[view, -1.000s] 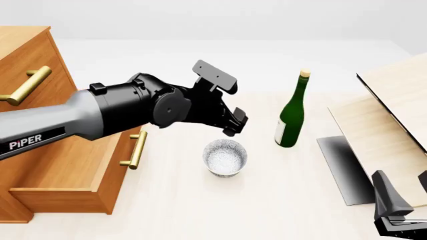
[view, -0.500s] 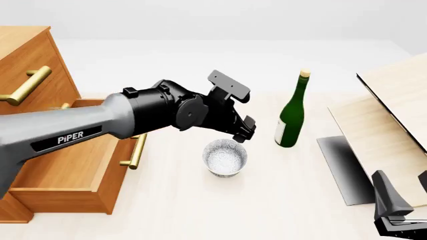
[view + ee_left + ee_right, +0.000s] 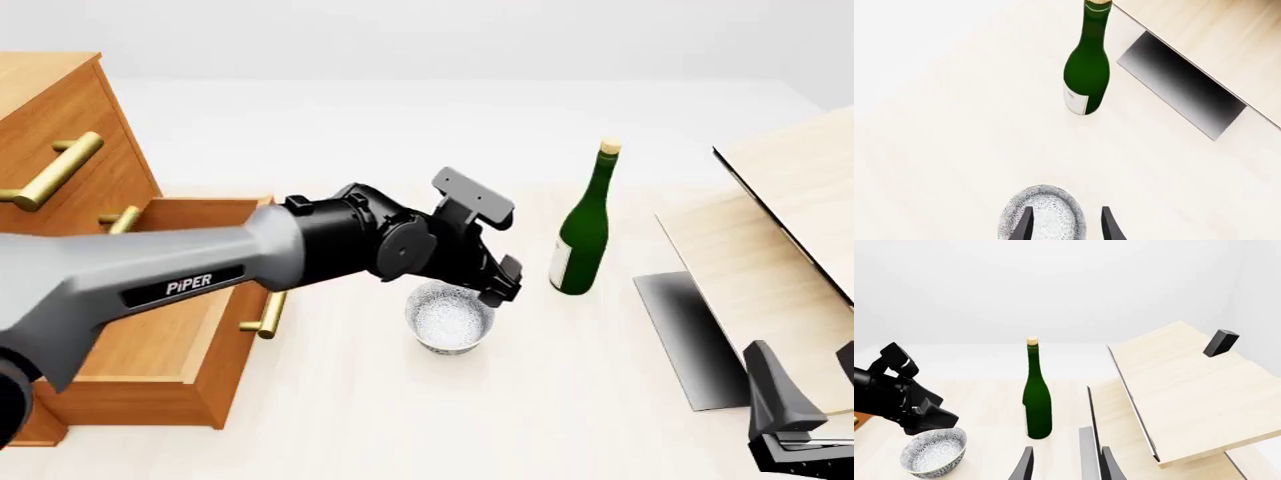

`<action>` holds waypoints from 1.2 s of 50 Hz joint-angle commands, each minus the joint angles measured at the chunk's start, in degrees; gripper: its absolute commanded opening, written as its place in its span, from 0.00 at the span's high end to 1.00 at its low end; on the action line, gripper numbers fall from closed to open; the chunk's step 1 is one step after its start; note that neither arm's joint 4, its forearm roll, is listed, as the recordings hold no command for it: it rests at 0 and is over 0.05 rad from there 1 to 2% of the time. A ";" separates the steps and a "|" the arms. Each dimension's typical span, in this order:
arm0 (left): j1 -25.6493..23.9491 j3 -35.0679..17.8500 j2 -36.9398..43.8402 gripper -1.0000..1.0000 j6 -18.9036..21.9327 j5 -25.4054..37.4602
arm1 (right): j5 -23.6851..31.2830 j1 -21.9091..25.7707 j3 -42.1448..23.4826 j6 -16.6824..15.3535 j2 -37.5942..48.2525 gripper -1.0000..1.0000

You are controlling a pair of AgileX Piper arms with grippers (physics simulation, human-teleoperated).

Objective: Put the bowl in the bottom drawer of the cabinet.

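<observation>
We see the left gripper open, fingers over the right rim of the speckled bowl, not gripping. The bowl sits on the table between the cabinet's open bottom drawer and the green wine bottle. Right gripper open, holds nothing.

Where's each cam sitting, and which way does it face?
Front view: fixed above and behind the arms, looking forward and down over the table; shows the left arm, the cabinet, the open bottom drawer and the right hand.
Left wrist view: behind the left hand, looking down its fingers at the bowl.
Right wrist view: behind the right hand, looking across the table; the left hand passes through it.
Shared: all three show the bowl and the wine bottle.
</observation>
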 commanded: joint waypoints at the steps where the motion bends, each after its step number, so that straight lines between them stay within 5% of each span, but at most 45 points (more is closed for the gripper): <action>1: -0.65 0.60 1.35 0.00 -0.54 -0.27 | 0.00 0.01 0.00 -0.01 0.00 0.00; 60: -2.66 4.73 5.07 0.00 -2.96 -2.97 | -0.01 0.00 0.00 0.00 0.01 0.00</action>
